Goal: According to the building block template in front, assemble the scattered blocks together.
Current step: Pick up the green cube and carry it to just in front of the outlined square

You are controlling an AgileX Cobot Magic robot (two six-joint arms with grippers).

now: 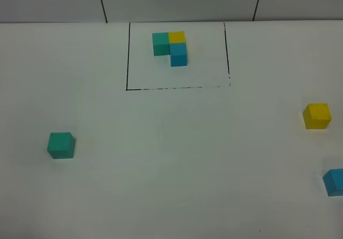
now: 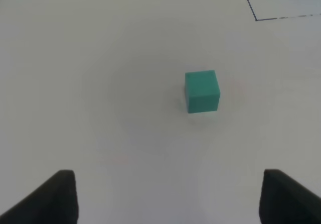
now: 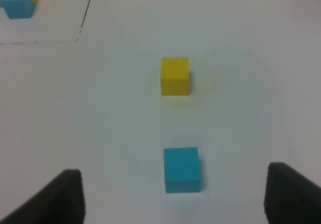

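The building block template (image 1: pixel 170 47) sits at the table's back middle inside a thin black outline (image 1: pixel 127 62): teal-green and yellow side by side, blue in front of yellow. The scattered teal-green cube (image 1: pixel 60 145) lies at the left, the yellow cube (image 1: pixel 317 116) at the right, the sky-blue cube (image 1: pixel 335 182) at the right edge. My left gripper (image 2: pixel 170 196) is open, short of the teal-green cube (image 2: pixel 202 91). My right gripper (image 3: pixel 175 199) is open, with the sky-blue cube (image 3: pixel 181 170) just ahead and the yellow cube (image 3: pixel 175 76) beyond. Neither gripper shows in the exterior high view.
The white table (image 1: pixel 177 164) runs back to a grey wall (image 1: pixel 177 0). A corner of the black outline (image 2: pixel 257 18) shows in the left wrist view. Part of the template (image 3: pixel 17 0) and the outline (image 3: pixel 86 10) show in the right wrist view.
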